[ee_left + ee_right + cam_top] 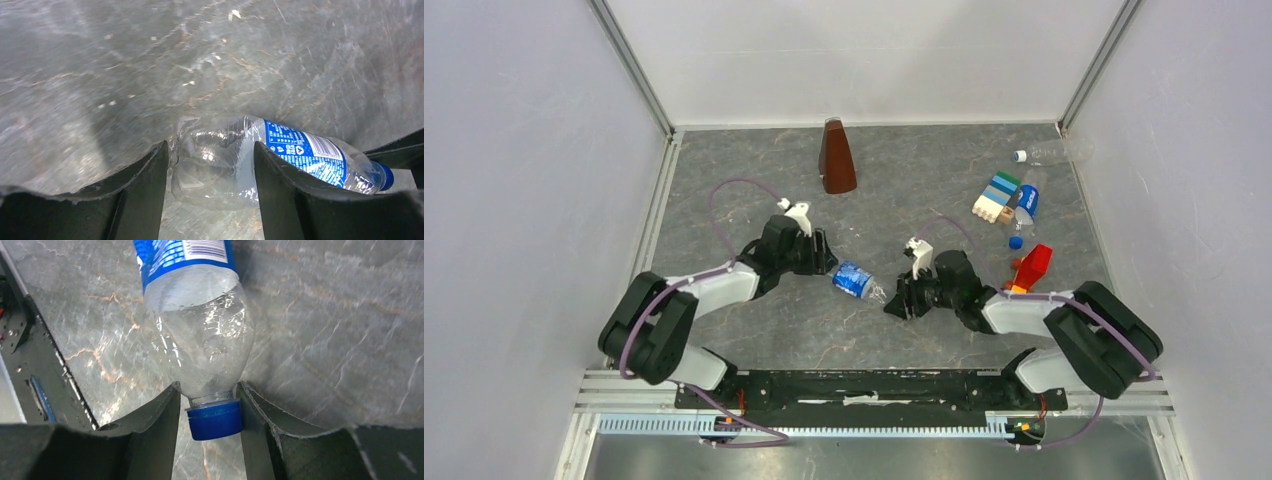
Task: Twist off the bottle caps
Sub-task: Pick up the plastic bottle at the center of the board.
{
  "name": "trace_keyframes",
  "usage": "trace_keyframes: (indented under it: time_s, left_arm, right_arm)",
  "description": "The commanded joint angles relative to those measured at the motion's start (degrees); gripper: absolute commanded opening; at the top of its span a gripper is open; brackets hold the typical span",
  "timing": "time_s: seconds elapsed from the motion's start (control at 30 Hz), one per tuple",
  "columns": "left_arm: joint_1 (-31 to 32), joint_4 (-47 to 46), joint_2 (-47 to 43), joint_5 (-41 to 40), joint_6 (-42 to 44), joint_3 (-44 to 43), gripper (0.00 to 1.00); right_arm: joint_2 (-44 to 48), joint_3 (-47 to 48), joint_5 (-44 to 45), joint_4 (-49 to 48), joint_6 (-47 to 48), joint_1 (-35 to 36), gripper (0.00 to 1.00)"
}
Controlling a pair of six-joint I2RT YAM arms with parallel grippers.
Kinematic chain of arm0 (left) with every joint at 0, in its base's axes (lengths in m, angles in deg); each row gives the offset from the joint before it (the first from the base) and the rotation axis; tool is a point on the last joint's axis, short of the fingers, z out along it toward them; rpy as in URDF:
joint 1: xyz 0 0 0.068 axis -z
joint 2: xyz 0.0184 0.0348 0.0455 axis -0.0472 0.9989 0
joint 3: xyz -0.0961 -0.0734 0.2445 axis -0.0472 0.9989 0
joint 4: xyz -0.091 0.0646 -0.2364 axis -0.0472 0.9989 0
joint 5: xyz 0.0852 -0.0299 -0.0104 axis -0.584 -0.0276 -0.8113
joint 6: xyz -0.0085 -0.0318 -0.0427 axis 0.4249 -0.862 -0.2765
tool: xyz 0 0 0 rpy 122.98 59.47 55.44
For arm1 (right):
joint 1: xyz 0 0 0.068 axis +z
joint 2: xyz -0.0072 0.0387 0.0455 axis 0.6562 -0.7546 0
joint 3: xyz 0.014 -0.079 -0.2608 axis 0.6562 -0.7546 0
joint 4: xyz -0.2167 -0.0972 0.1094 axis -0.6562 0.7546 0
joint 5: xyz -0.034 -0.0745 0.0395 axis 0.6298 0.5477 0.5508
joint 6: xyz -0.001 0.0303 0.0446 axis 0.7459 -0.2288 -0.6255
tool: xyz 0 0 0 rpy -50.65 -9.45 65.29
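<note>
A: Step?
B: Setting up the twist, I'd say. Jaws of right gripper (pixel 207 388) narrow round blue cap (pixel 215 419); firm pinch, can't tell. Next needs clamp, then rotate.
A: And the bottle (pixel 854 280)?
B: Lying on table (pixel 924 200) between arms, long axis diagonal, cap near-right, base far-left. Far end: left gripper (pixel 210 150) wide, snug on base.
</note>
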State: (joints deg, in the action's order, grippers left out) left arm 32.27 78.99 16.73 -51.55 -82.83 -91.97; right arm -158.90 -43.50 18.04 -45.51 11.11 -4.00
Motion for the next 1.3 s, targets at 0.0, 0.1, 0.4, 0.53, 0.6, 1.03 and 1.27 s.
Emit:
trace_keyframes:
  time_s: [0.0, 0.1, 0.4, 0.53, 0.6, 1.03, 1.27]
  left_arm:
    - [1.5, -2.3, -4.1, 0.8, -6.7, 6.1, 0.53]
    - [1.6, -4.5, -5.2, 0.5, -9.4, 8.0, 0.53]
    - [2.0, -11.8, -11.9, -2.6, -18.2, 18.8, 0.57]
    - [2.1, -10.8, -17.6, -3.2, -18.8, 21.5, 0.63]
    - [2.2, -10.5, -19.7, -2.9, -18.8, 22.1, 0.64]
    - [2.2, 5.6, -30.2, -10.0, -4.6, 15.0, 0.79]
    - [2.3, 4.5, -28.5, -4.3, 8.0, 4.6, 0.63]
  right_arm:
    - [-4.9, 10.0, 5.2, 7.8, 5.7, -1.5, 0.52]
    - [-8.1, 15.4, 4.6, 10.7, 7.5, -2.3, 0.56]
    - [-10.1, 13.8, 0.2, 5.0, 4.2, -4.2, 0.66]
    - [-8.9, 13.1, -5.1, 0.2, 0.3, -7.5, 0.70]
    - [-8.5, 11.1, -7.9, -5.3, -4.4, -8.9, 0.70]
    - [-6.9, 3.4, -1.8, -15.5, -14.1, -10.0, 0.73]
    - [-4.3, 1.9, 3.7, -14.2, -13.4, -10.8, 0.74]
